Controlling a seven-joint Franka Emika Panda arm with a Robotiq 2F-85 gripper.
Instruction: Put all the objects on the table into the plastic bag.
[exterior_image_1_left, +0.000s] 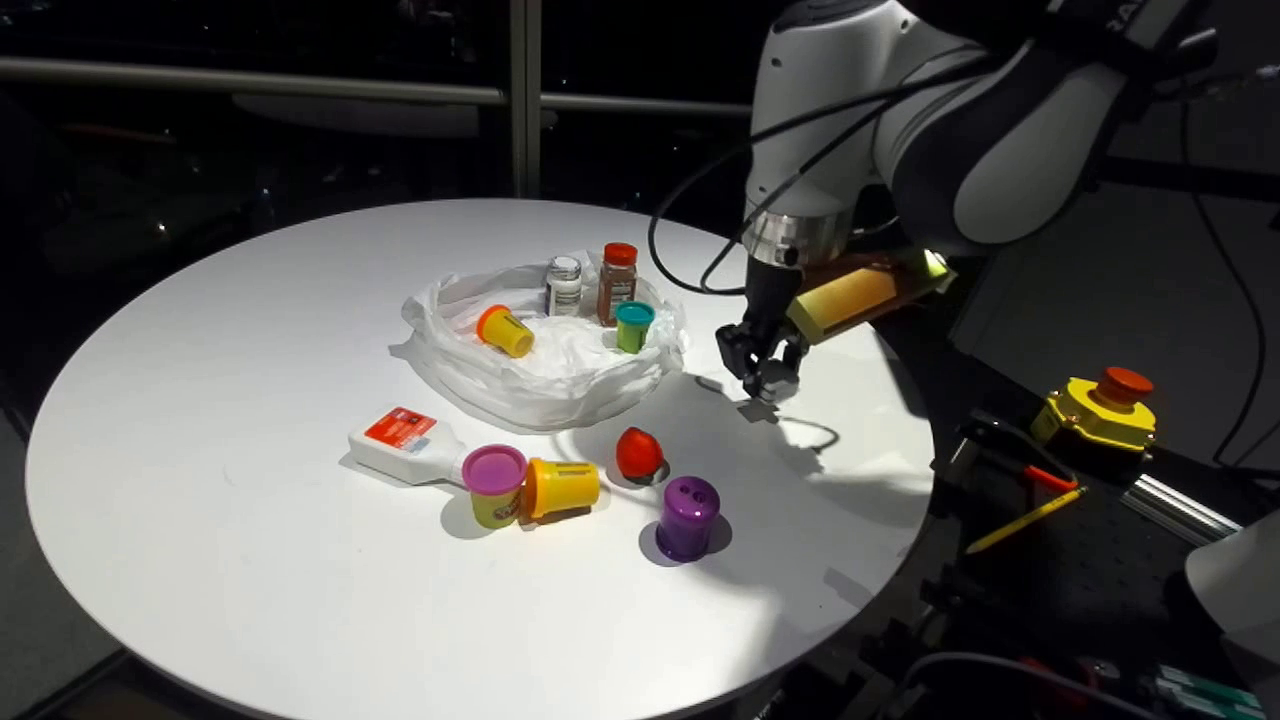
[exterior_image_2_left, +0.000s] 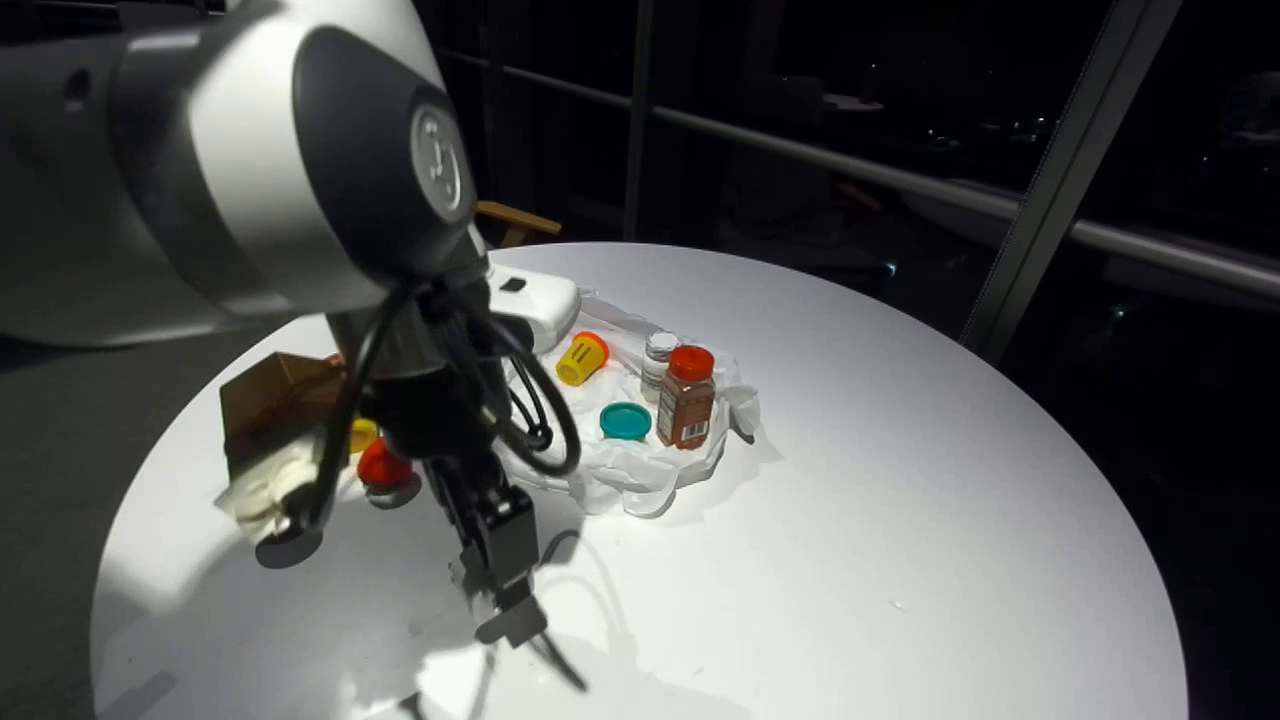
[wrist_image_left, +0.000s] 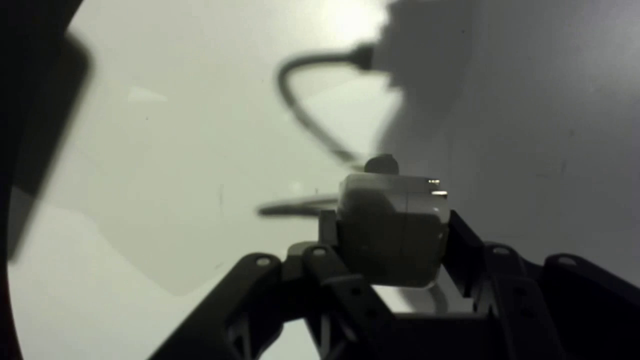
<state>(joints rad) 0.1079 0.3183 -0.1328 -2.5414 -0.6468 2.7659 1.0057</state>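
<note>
In the wrist view my gripper (wrist_image_left: 392, 232) is shut on a small pale boxy item (wrist_image_left: 387, 195) with a dark round tip; whether it touches the table (exterior_image_1_left: 250, 570) is unclear. The open-topped plastic bag (exterior_image_1_left: 540, 395) contains an orange-lidded yellow cup (exterior_image_1_left: 508, 332), a white-capped bottle (exterior_image_1_left: 564, 290), a red-capped bottle (exterior_image_1_left: 617, 290) and a teal-lidded green cup (exterior_image_1_left: 633, 328). Outside it lie a white bottle with red label (exterior_image_1_left: 405, 448), a purple-lidded cup (exterior_image_1_left: 495, 487), a yellow cup (exterior_image_1_left: 565, 487), a red item (exterior_image_1_left: 638, 455) and an upright purple container (exterior_image_1_left: 687, 520). My gripper is beside the bag.
Off the table's edge, a yellow box with a red button (exterior_image_1_left: 1098, 415) and a yellow pencil (exterior_image_1_left: 1027, 520) lie on a dark surface. A long box (exterior_image_1_left: 865, 295) is fixed at my wrist, and black cables loop around it.
</note>
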